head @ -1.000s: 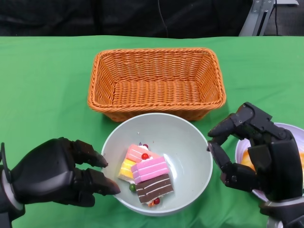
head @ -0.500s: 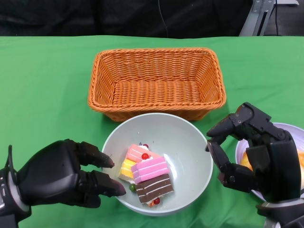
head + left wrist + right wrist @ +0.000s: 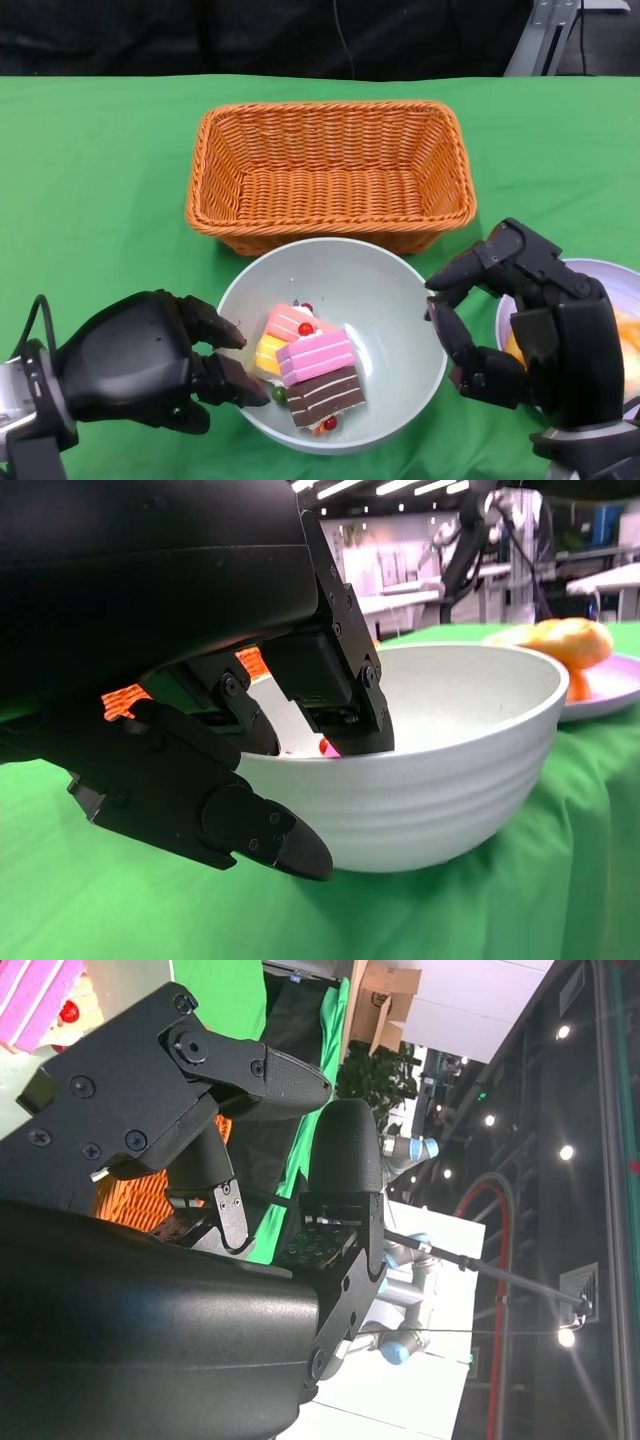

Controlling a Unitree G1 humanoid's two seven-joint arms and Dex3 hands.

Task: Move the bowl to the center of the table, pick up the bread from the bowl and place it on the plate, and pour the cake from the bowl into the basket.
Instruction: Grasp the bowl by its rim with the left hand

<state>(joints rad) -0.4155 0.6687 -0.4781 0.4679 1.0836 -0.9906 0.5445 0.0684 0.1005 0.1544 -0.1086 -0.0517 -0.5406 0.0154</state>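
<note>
Green cloth covers the table (image 3: 90,180), with a dark backdrop behind it. An orange wicker basket (image 3: 328,172) sits at the middle, far side. Just in front of it, touching or nearly touching its near wall, is a pale green bowl (image 3: 390,290) holding striped cake pieces (image 3: 312,370) in pink, yellow and brown. The left hand (image 3: 140,365) straddles the bowl's left rim: in the left wrist view, fingers (image 3: 330,670) hook over the rim into the bowl while another is outside it. The right hand (image 3: 525,335) holds nothing, its curled fingers spread apart well above the bowl's right rim. Behind that hand, a purple-rimmed plate (image 3: 610,285) carries the orange-brown bread (image 3: 570,640)
</note>
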